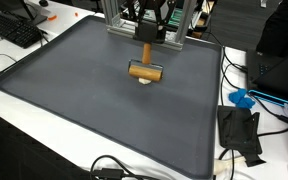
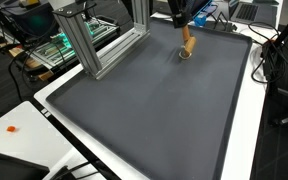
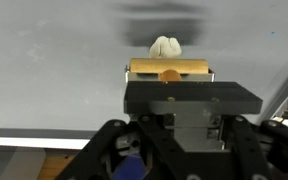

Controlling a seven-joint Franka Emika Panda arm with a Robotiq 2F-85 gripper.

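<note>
A wooden tool with a straight handle and a crossbar head (image 1: 144, 69) is held upright just above the dark grey mat (image 1: 94, 110). It also shows in an exterior view (image 2: 187, 45) and in the wrist view (image 3: 169, 68). My gripper (image 1: 148, 33) is above the far end of the mat and appears shut on the top of the handle; its fingertips are hidden behind its own body in the wrist view. A small white lump (image 3: 165, 45) lies against the tool's head (image 1: 145, 81).
An aluminium frame (image 2: 94, 40) stands on the mat's far edge behind the gripper. A keyboard (image 1: 14, 30), a black cloth-like item (image 1: 239, 130), a blue object (image 1: 242, 98) and cables (image 1: 119, 170) lie off the mat. Green circuit boards (image 2: 49, 50) sit beside the frame.
</note>
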